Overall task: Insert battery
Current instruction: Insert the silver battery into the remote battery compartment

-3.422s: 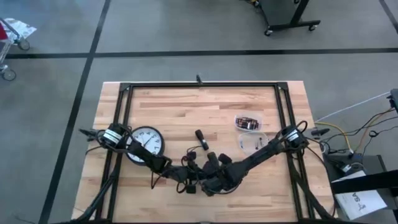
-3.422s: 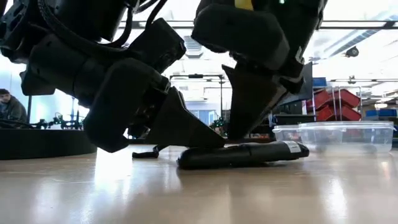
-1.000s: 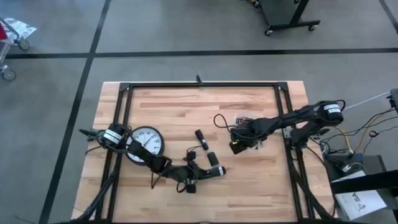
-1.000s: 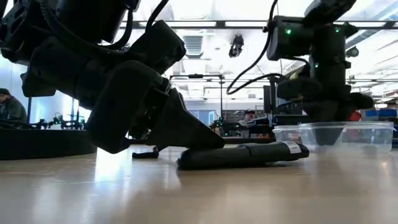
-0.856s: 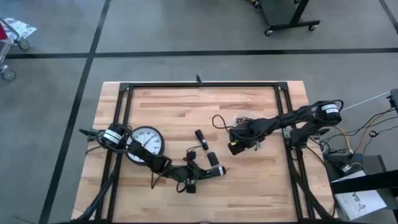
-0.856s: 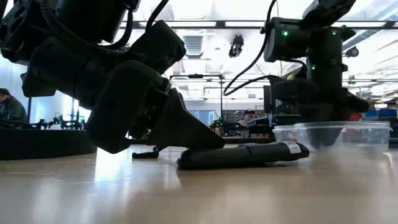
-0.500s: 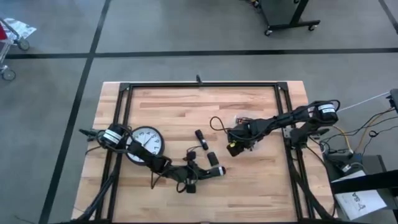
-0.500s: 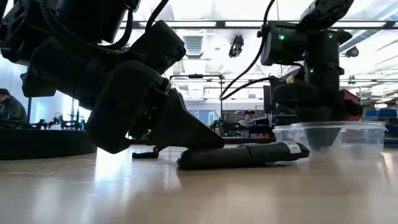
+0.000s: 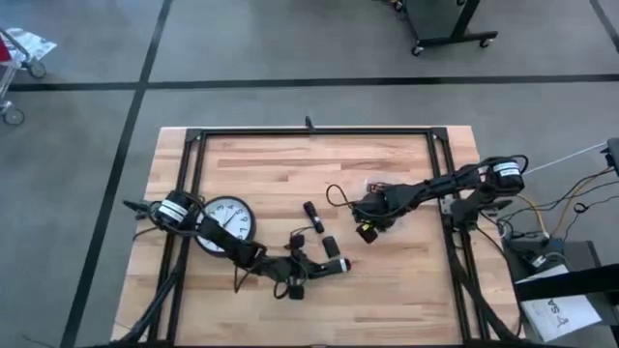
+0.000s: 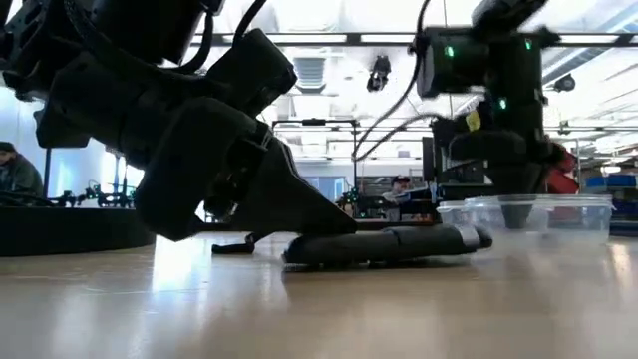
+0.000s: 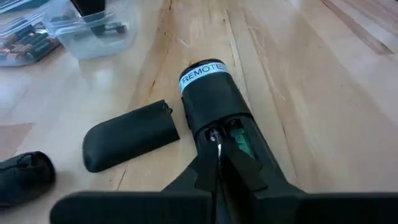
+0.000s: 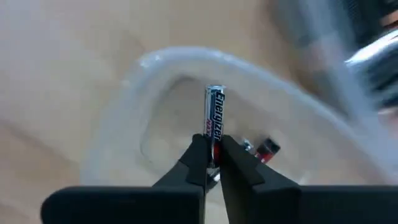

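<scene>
Starting from the table's left side, the wall clock (image 9: 228,221) lies face up under the left arm, near the left frame rail. Just right of the clock, near the table's (image 9: 406,280) front edge, the left gripper (image 11: 219,163) rests low with its fingers closed together at the open battery bay of the black remote (image 11: 214,99); the remote lies flat, and its loose cover (image 11: 129,135) lies just beside it, apart from it. Bare wood stays open in front of the remote and between the remote and the right arm. Farther right of the clock, the right gripper (image 12: 212,154) hangs above a clear tub (image 12: 155,93) and pinches one battery (image 12: 215,118) by its lower end, upright. That tub holds at least one more cell. A second clear container (image 11: 25,45), beside the tub, holds several batteries.
</scene>
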Robot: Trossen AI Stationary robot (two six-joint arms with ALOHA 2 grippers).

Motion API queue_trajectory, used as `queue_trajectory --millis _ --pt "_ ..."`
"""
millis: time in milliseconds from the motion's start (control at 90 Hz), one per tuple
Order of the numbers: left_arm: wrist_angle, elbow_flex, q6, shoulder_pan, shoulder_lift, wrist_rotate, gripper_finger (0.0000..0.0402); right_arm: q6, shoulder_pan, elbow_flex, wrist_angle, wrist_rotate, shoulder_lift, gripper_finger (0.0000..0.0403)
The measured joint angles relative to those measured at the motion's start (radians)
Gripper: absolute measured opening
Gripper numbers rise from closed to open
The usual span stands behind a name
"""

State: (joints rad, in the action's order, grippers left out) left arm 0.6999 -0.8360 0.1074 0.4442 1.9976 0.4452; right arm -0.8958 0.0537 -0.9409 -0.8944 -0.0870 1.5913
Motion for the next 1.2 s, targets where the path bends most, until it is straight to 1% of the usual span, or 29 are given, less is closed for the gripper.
queue_trajectory --millis 122,189,256,411,600,656,722,867,967,1022,1200 --pt "-0.009 -0.002 -0.015 0.000 -0.052 -0.069 0.0000 0.029 0.044 -0.115 -0.156 -0.076 -0.001 0.0002" --pt "-0.028 -0.002 -0.020 0.001 -0.071 -0.134 0.0000 0.049 0.073 -0.178 -0.174 -0.110 -0.002 0.0001" --pt "-0.055 -0.002 -0.020 0.003 -0.092 -0.175 0.0000 0.088 0.110 -0.234 -0.177 -0.125 -0.003 0.0001" --pt "-0.135 -0.004 -0.013 0.020 -0.131 -0.183 0.0000 0.178 0.199 -0.340 -0.113 -0.125 0.027 0.0001" --pt "-0.207 -0.003 0.029 0.067 -0.133 -0.182 0.0000 0.273 0.285 -0.429 -0.002 -0.115 0.141 0.0000" --pt "-0.212 -0.003 0.043 0.088 -0.133 -0.163 0.0000 0.290 0.305 -0.451 0.020 -0.098 0.190 0.0000" --pt "-0.210 -0.003 0.045 0.118 -0.133 -0.108 0.0000 0.316 0.322 -0.481 0.038 -0.065 0.253 0.0000" --pt "-0.194 -0.003 0.068 0.175 -0.134 0.091 0.0000 0.382 0.351 -0.573 0.039 -0.024 0.384 0.0000" --pt "-0.179 -0.003 0.113 0.183 -0.134 0.213 0.0000 0.423 0.360 -0.638 0.041 -0.014 0.448 0.0000" --pt "-0.179 -0.003 0.123 0.181 -0.134 0.230 0.0000 0.446 0.361 -0.668 0.037 -0.017 0.473 0.0000" --pt "-0.158 -0.003 0.118 0.152 -0.134 0.226 0.0000 0.506 0.359 -0.722 0.035 -0.018 0.523 0.0000"
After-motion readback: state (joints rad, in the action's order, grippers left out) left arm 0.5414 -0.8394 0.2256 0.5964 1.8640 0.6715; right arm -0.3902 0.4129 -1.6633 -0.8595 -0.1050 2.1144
